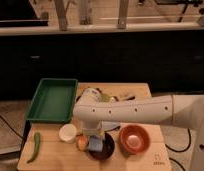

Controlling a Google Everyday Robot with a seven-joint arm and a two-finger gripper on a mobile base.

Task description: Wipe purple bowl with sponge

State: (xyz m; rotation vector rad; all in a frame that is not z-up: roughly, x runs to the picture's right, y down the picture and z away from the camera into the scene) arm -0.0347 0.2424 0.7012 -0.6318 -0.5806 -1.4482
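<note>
Wooden table [50, 159], dim kitchen: gripper [93, 136] over sponge [95, 145] in purple bowl [108, 150]; grip state can't be told; hard push cd skid it into orange bowl [134, 139].

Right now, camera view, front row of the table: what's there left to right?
Long green vegetable → white cup → small orange item → purple bowl, with the sponge in it and the gripper right above the sponge → orange bowl.
</note>
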